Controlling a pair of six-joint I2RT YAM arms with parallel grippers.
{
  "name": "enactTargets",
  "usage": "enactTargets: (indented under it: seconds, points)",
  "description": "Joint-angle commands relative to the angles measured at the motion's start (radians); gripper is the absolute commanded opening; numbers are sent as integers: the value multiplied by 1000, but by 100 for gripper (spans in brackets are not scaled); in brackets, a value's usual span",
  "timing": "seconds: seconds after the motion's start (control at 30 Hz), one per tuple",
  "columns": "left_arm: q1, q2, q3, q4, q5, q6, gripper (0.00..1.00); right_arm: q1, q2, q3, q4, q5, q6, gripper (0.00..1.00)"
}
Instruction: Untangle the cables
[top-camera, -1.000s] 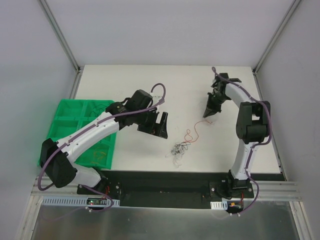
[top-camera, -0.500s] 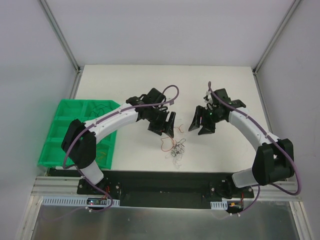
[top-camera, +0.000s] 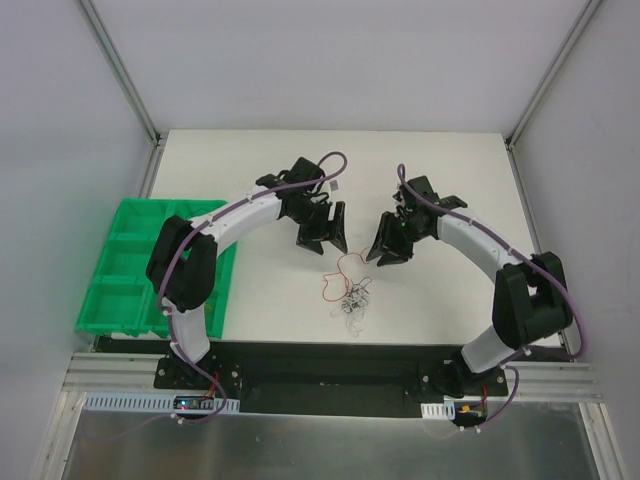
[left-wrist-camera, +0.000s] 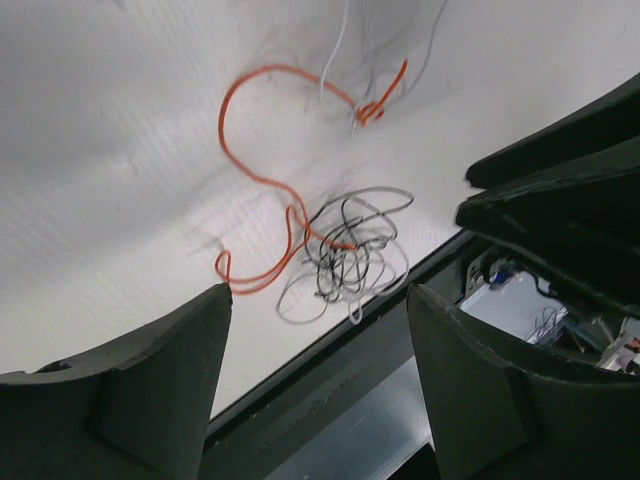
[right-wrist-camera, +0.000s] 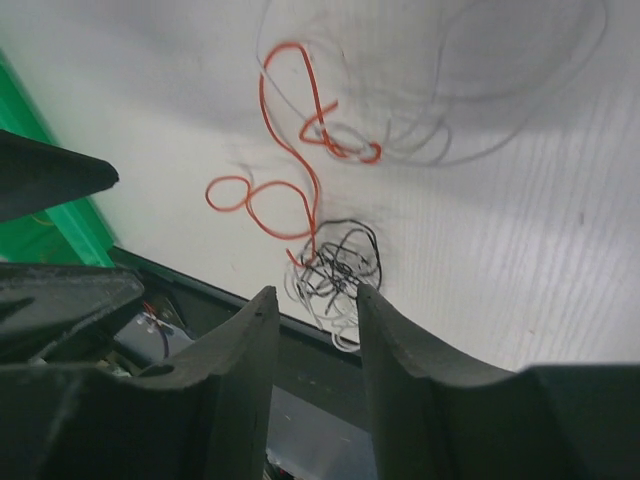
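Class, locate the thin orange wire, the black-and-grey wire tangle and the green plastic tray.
Thin orange wire (left-wrist-camera: 224, 128): left wrist view, left bend.
Black-and-grey wire tangle (left-wrist-camera: 345, 255): left wrist view, clump centre.
Green plastic tray (top-camera: 125, 222): top view, far-left compartment.

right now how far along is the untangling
Early. Done: most of the orange wire lies looped clear of the clump, though one end runs into it. In hand: nothing; the left claw and right claw hover open above the table. Left: the black and white wires are knotted in the clump.

Robotics lab cell, white panelled walls (top-camera: 330, 60), aluminium rails (top-camera: 119, 70), green parts bin (top-camera: 125, 235).
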Motion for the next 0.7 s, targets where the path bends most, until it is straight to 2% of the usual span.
enactTargets:
  seconds: [0.0,0.17,0.27,0.57,0.67]
  points:
    - [9,105,139,30,84,-43,69,-3,112,100,42,-18,62,37]
    - [17,226,245,34,44,-71,58,-6,123,112,42,-18,91,36]
    - [21,272,279,34,27,-77,56,-8,136,117,35,-24,88,36]
    - [21,389,365,83,85,-115,45,-23,197,154,26,-30,82,34]
    - [21,415,375,106,114,-126,38,-29,224,181,10,-24,70,32]
